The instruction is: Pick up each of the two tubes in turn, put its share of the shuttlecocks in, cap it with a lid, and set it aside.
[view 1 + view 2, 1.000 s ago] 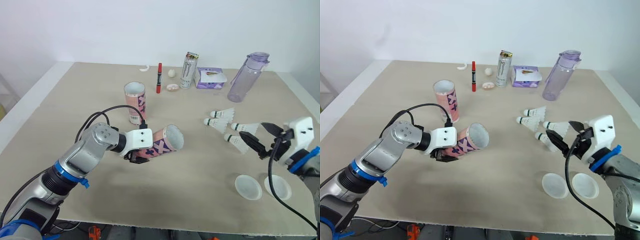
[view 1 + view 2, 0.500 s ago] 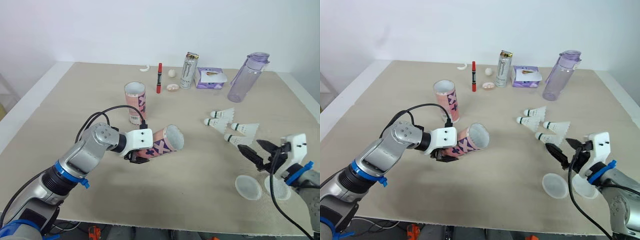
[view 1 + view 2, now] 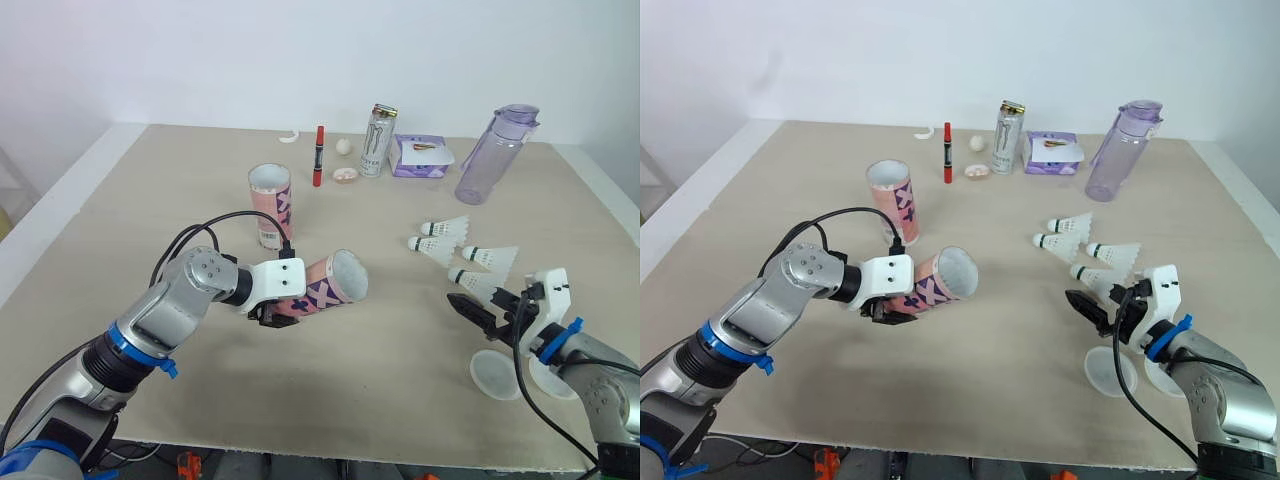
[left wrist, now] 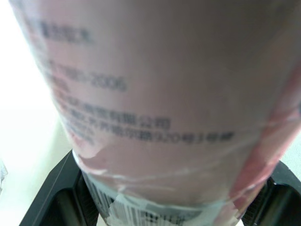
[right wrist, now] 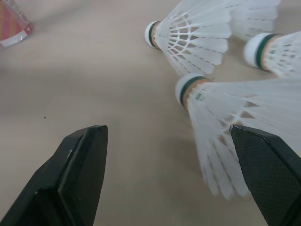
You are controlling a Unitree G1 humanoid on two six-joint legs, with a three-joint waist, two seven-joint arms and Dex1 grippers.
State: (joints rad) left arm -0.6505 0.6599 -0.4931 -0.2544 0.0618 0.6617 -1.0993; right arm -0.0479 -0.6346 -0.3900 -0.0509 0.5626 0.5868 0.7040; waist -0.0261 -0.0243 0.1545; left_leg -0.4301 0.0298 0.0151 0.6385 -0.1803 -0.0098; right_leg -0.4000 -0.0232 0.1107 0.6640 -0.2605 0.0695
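**Tube gripped and tilted, right fingers spread at the shuttlecocks**

The left fingers [image 4: 61, 197] are clamped on the base of a pink tube [image 3: 325, 285], held tilted above the counter [image 3: 120, 220] with its open mouth towards the robot's right. The second tube [image 3: 270, 205] stands upright just behind it. The right fingers [image 5: 75, 179] are spread wide, low over the counter, facing four shuttlecocks [image 3: 445, 227] lying in a cluster. The nearest shuttlecock [image 5: 221, 113] seems to reach one finger with its feathers, though contact is hard to judge. Two lids [image 3: 496, 373] lie side by side by the right wrist
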